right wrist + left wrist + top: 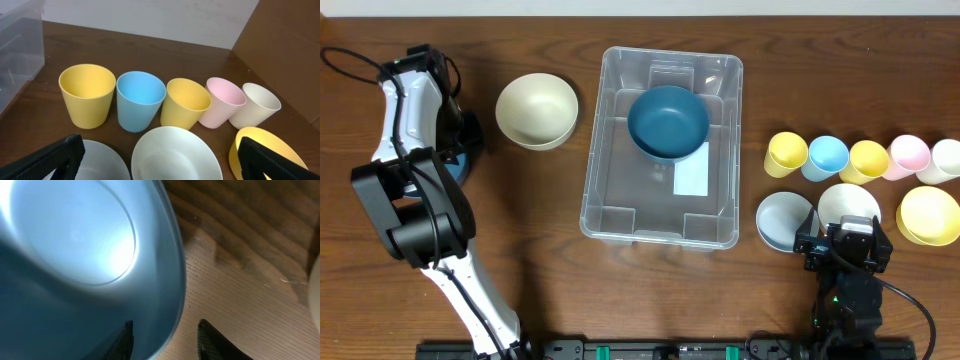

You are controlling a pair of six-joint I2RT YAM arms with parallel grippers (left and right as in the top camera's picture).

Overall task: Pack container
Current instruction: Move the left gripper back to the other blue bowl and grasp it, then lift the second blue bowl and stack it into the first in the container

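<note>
Straddling blue bowl rim, parted: left claw | right claw wide, empty | container between them, well apart

You have a worktop of dark brown wood, and your left wrist view shows its grain as fine open lines. The container on it is clear, glossy plastic that catches light along its rim and ribs, while the white label on its base looks flat and matt, like paper. The dark blue bowl, the cream bowl and the pastel cups all look like smooth, matt plastic, and the pale blue bowl close to your left camera carries a soft satin gleam.
</note>
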